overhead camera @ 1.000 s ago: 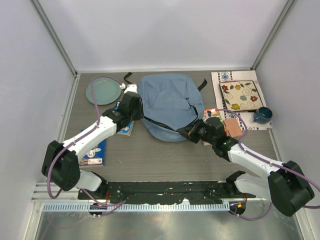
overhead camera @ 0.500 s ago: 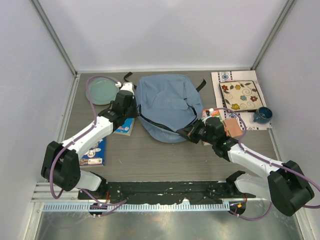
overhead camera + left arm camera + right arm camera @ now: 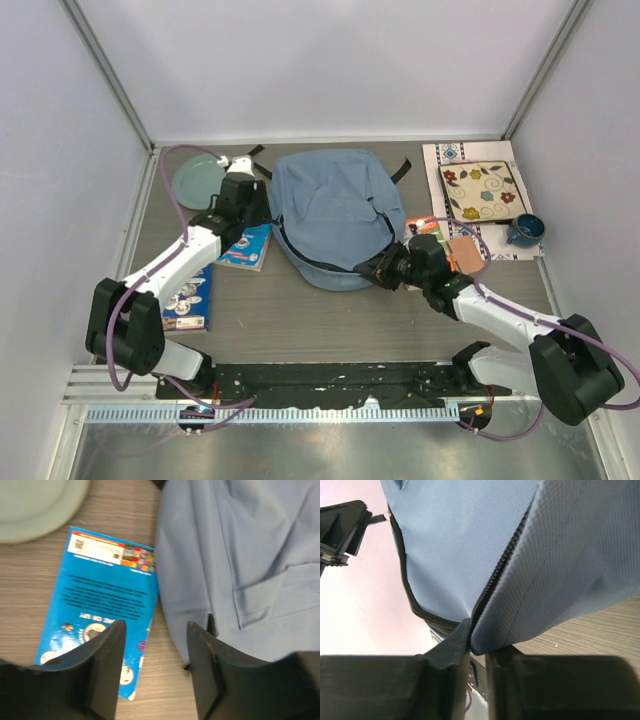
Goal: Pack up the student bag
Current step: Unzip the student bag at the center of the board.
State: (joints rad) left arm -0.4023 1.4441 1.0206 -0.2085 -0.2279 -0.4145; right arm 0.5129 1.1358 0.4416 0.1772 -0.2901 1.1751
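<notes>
1. The left claw (image 3: 155, 630) hangs with its jaws apart and nothing between them, over the left edge of the large soft light-blue fabric backpack (image 3: 335, 205).
2. The right claw (image 3: 479, 642) is opening to let go of the backpack's near-right rim, at the dark zipper (image 3: 495, 587).
3. The backpack lies flat on the grey wood-grain table (image 3: 300, 310).
4. A thin bright-blue booklet (image 3: 95, 595) lies just left of the backpack.
5. A round pale-green plate (image 3: 198, 182) sits farther left of the backpack.

Left arm (image 3: 170, 262) and right arm (image 3: 500, 315): white link shells, bulky black joint housings, purple cable (image 3: 185, 150) looped along each, matte black blocky fingers on left gripper (image 3: 156, 628) and right gripper (image 3: 477, 650), black base plate (image 3: 330, 380).
</notes>
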